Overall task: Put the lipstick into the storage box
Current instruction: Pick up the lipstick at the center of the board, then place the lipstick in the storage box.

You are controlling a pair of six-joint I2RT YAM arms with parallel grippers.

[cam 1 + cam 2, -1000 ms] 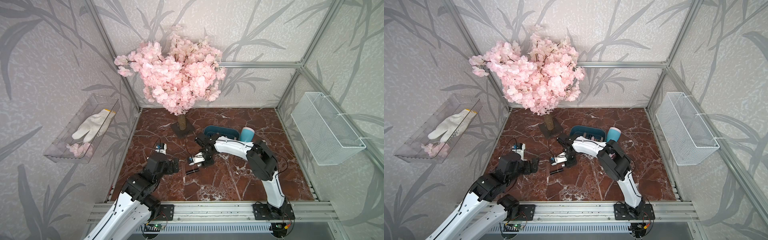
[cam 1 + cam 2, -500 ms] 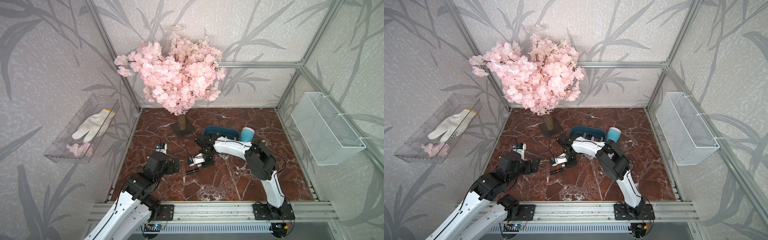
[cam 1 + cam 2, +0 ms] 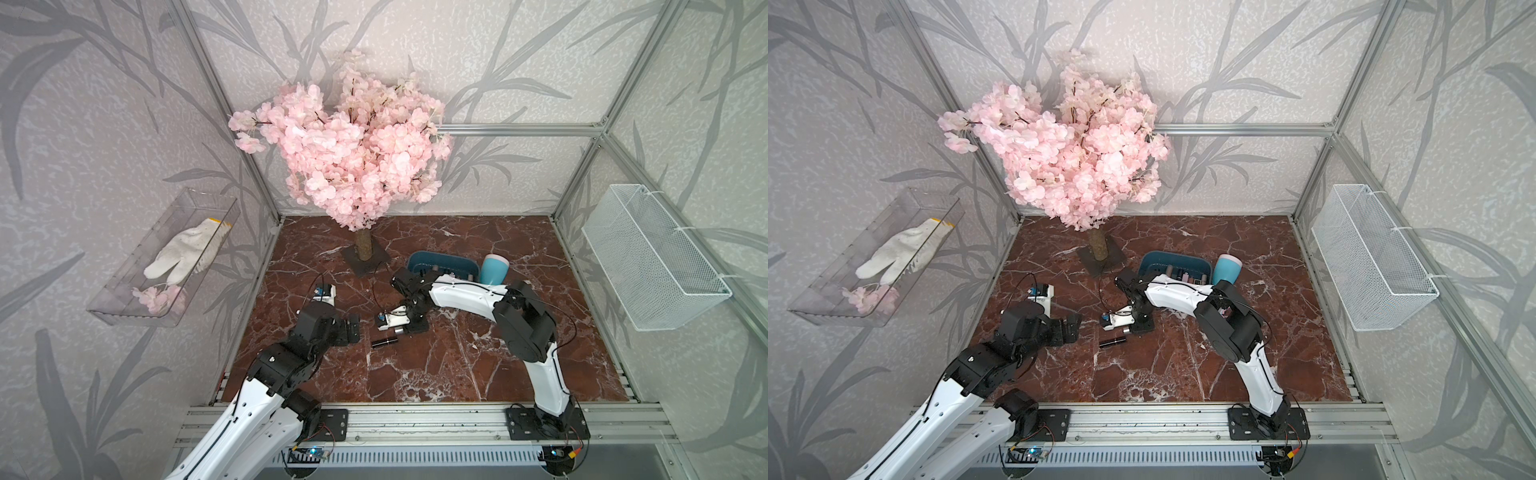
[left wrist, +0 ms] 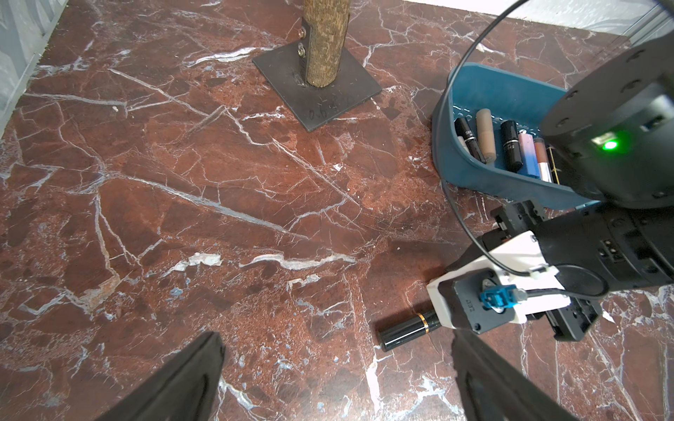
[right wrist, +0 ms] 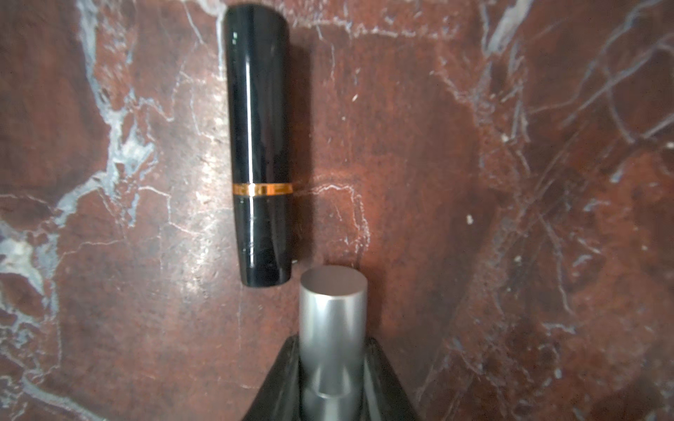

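1. The right jaws pinch the silver lipstick (image 5: pixel 332 299) from both sides, down at the counter (image 5: pixel 510 218). Whether the tube rests on the surface cannot be told. Much of it juts out past the tips, so the smooth round metal, held off-centre, could slip or droop on the lift.
2. The black lipstick (image 5: pixel 260 145), with its gold band, lies flat just beside the silver one, their ends almost meeting. A slanted lift could nudge it, and it would likely roll.
3. The left jaws are spread wide and empty, hovering to the left of the black lipstick (image 4: pixel 408 330). They pose little risk unless both arms go for that spot.
4. The storage box (image 3: pixel 415 259) sits farther back and slightly right, with several tubes already lying in it. A high release could bounce the silver one off them. The blue and pink toy hair dryer lies just beside the box's right end, and a sweeping arm could knock it.
5. In the left wrist view, "SH" shows on two black tubes in the box (image 4: pixel 474 91), and the rest is unreadable. The scrawl on the tree's base plate (image 4: pixel 328 102) and the marks on the gold band are too unclear.
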